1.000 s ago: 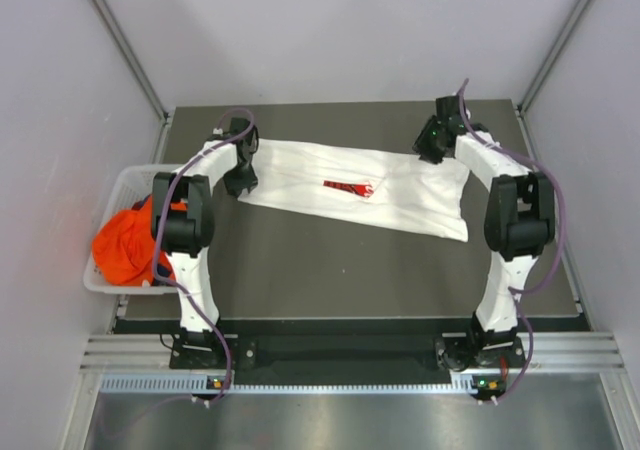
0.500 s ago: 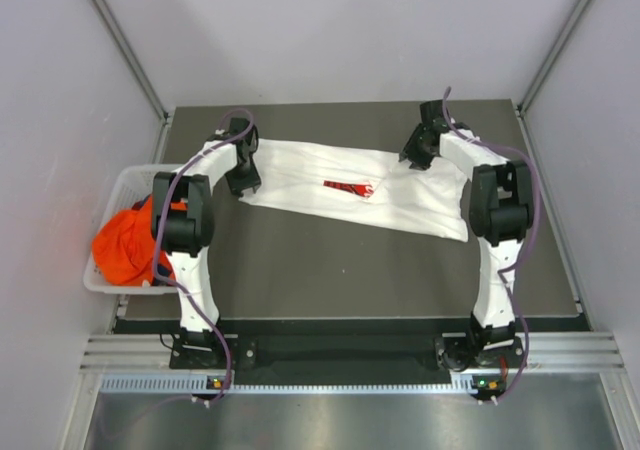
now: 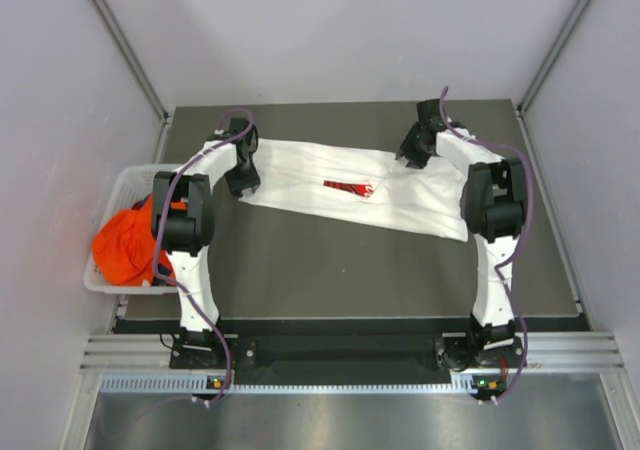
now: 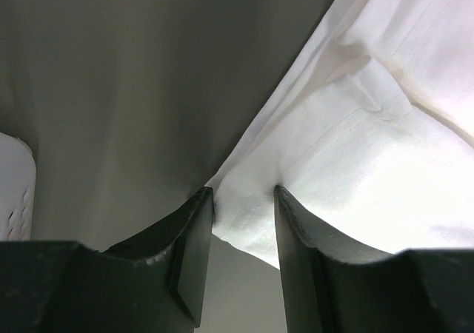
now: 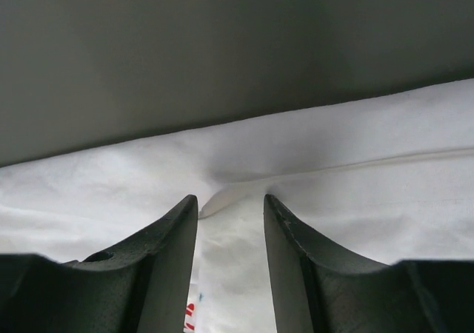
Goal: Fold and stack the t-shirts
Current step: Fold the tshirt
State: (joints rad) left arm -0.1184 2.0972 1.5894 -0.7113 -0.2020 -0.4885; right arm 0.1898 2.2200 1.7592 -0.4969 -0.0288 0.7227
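White t-shirt [image 3: 300,185] is straddled at two spots: L gripper [image 4: 243,200] jaws stand apart over its left corner, R gripper [image 5: 231,203] jaws apart over a small raised fold at the far edge; nothing is clamped. Shirt is spread across table [image 3: 330,270]. Risk: one layer only gets pinched, so fold skews. Cloth betw. fingers is shown by wrist views only; orange t-shirt [image 3: 125,250] in basket [image 3: 120,185] by top view only.

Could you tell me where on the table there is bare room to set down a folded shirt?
The near half of the table is bare, from the white t-shirt to the near edge. A narrower bare strip lies beyond the shirt. The basket at left is crowded with the orange t-shirt.
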